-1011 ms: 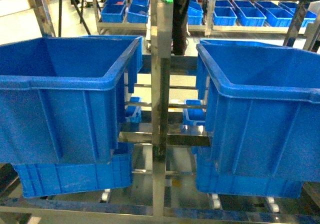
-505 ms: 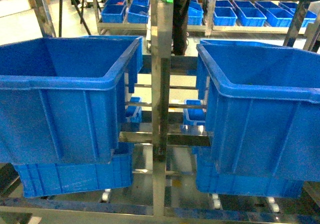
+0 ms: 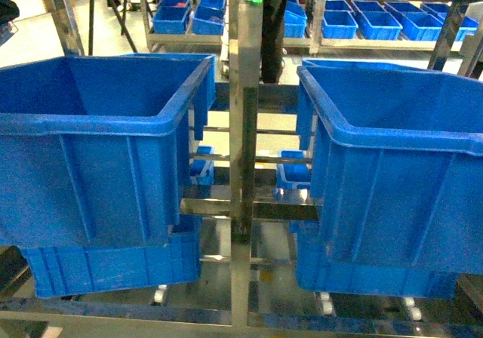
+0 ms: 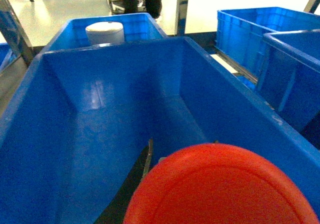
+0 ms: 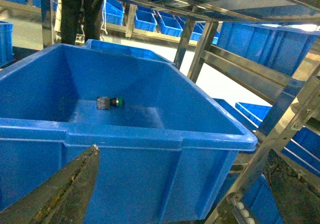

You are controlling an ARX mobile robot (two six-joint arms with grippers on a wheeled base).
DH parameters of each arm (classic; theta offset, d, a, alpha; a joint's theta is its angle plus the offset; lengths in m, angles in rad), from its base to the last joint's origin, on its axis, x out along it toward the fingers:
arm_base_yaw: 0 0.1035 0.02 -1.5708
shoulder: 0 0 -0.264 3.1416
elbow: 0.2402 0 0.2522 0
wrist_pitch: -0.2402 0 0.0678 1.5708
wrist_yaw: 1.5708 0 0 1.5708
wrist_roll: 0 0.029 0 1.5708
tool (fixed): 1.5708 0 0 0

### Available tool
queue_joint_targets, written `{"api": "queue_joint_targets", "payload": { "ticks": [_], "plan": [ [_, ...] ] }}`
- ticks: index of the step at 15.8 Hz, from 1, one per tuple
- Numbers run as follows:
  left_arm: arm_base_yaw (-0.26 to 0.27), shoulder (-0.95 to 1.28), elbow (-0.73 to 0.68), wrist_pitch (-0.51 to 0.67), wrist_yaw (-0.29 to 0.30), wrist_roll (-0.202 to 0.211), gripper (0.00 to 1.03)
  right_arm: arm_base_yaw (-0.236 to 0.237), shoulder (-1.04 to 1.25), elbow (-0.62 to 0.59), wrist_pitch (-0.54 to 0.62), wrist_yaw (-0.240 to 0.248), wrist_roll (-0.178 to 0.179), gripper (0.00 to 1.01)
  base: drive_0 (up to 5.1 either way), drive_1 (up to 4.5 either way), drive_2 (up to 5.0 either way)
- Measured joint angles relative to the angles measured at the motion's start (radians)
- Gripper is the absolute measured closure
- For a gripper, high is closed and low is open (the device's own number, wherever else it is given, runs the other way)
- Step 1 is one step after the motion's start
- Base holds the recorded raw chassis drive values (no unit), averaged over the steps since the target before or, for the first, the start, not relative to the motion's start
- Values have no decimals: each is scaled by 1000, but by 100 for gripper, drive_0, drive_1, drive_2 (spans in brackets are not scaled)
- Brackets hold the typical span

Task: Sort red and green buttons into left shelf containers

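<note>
Currently, red button (image 4: 220, 189): its round cap fills the bottom of the left wrist view, just above the open inside of a deep blue crate (image 4: 90, 124).
Left tool: not clearly seen; I cannot tell whether it grips the button.
Green button (image 5: 110, 102): lying on its side on the floor of another blue crate (image 5: 150, 136), near the back wall.
Right tool (image 5: 182, 151): fingers spread wide, holding nothing, in front of that crate's near wall.
White roll (image 4: 104, 32): upright in the crate beyond.
Steel post (image 3: 245, 127): between two big crates in the head view.
</note>
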Motion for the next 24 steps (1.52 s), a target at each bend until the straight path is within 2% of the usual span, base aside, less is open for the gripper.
{"api": "queue_joint_targets", "payload": {
  "ticks": [4, 6, 9, 11, 13, 15, 16, 17, 18, 20, 21, 23, 24],
  "plan": [
    [42, 165, 157, 19, -39, 64, 76, 0, 0, 0, 0, 0, 0, 3, 0, 0, 0],
    [29, 222, 223, 24, -58, 91, 76, 0, 0, 0, 0, 0, 0, 3, 0, 0, 0],
    [-4, 273, 243, 44, -58, 130, 76, 0, 0, 0, 0, 0, 0, 3, 0, 0, 0],
    [-10, 283, 234, 63, -52, 143, 65, 0, 0, 0, 0, 0, 0, 3, 0, 0, 0],
    [-8, 284, 193, 48, -53, 152, 41, 0, 0, 0, 0, 0, 0, 3, 0, 0, 0],
    [1, 235, 121, 85, -39, 150, 15, 0, 0, 0, 0, 0, 0, 3, 0, 0, 0],
    [5, 167, 69, 91, -32, 132, 4, 0, 0, 0, 0, 0, 0, 3, 0, 0, 0],
    [2, 66, 15, 72, -29, 97, 5, 0, 0, 0, 0, 0, 0, 3, 0, 0, 0],
    [-5, -66, -26, -3, -26, 40, 5, 0, 0, 0, 0, 0, 0, 3, 0, 0, 0],
    [-23, -378, -85, -200, -19, -129, 5, 0, 0, 0, 0, 0, 0, 3, 0, 0, 0],
    [-28, -481, -95, -224, -12, -181, 5, 0, 0, 0, 0, 0, 0, 3, 0, 0, 0],
    [-28, -506, -84, -214, -12, -214, 5, 0, 0, 0, 0, 0, 0, 3, 0, 0, 0],
    [-51, -499, -153, -76, -135, -191, 14, -35, -26, -5, -22, -119, 47, 10, 0, 0, 0]
  ]
}}
